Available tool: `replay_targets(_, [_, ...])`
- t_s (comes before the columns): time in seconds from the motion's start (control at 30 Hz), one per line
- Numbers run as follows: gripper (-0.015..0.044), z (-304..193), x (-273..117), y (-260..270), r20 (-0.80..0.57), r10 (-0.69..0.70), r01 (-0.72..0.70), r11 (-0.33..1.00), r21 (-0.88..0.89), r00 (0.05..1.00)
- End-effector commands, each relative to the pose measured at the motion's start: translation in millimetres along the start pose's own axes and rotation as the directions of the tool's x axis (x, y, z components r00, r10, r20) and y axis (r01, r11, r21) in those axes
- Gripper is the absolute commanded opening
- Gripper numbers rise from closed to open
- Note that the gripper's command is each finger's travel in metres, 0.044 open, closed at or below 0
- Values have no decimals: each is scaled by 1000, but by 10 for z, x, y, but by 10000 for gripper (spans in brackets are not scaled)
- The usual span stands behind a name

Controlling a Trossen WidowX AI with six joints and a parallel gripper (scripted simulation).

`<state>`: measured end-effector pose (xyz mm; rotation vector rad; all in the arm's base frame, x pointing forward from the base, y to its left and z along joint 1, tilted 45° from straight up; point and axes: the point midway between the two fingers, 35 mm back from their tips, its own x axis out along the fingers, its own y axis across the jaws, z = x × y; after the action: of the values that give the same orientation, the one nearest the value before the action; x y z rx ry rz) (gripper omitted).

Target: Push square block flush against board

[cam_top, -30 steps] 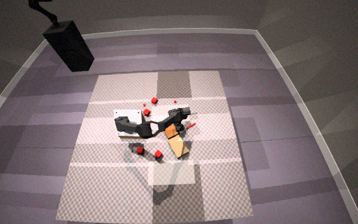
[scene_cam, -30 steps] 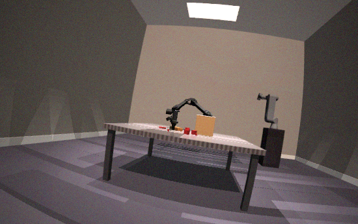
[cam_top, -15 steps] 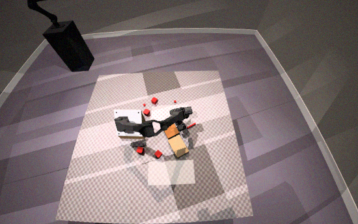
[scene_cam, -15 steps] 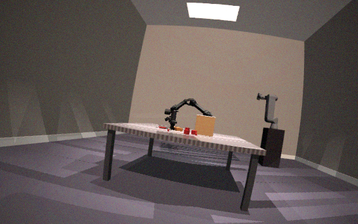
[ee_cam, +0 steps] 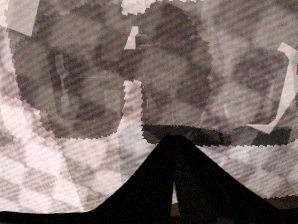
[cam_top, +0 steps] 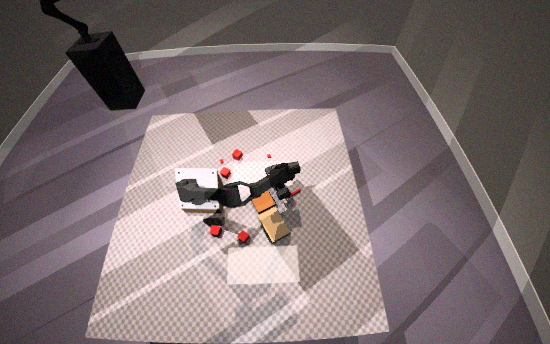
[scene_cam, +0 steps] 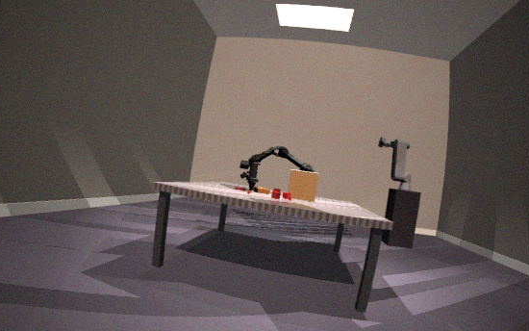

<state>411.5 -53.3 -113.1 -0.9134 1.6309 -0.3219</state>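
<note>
The orange square block (cam_top: pixel 263 201) lies at the upper end of the tan board (cam_top: pixel 275 227). Their facing sides are at or very near touching, and their left edges look close to in line; the view is too coarse to tell exactly. In the exterior view the two show only as a small orange patch (scene_cam: pixel 263 190). My gripper (cam_top: pixel 283 207) (scene_cam: pixel 252 189) (ee_cam: pixel 173 144) is shut and empty, pointing down at table height, just right of the block and the board's upper end in the top view. The arm partly hides the block's upper side. A gap to the fingers cannot be told.
Several red cubes, one of them here (cam_top: pixel 243 236), lie left of the board and above the arm. A thin red bar (cam_top: pixel 295 192) lies right of the gripper. A white-topped box (cam_top: pixel 197 174) stands by the arm's base. A pale rectangle (cam_top: pixel 262 267) lies below the board.
</note>
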Motion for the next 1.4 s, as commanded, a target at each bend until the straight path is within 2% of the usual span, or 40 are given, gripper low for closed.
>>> replay_targets(0.0, [0,72,-13,-7,4,-1,1,1000,6,1000])
replay_targets(0.07, [0,32,-32,0,1,0,0,1000,1,1000])
replay_targets(0.2, [0,32,-534,3,5,1,-1,1000,6,1000])
replay_targets(0.47, [0,-22,-565,-71,5,1,-1,1000,-11,1000])
replay_targets(0.57, [0,-202,-561,-302,4,0,0,998,-68,1000])
replay_targets(0.7, [0,-214,-529,-320,4,0,0,997,-72,1000])
replay_targets(0.8, [0,-211,-129,-322,3,-1,1,997,-72,1000])
replay_targets(0.87, [0,-219,-7,-323,2,-2,2,997,-72,1000])
replay_targets(1.37, [0,-278,-7,-329,2,-2,2,997,-73,1000])
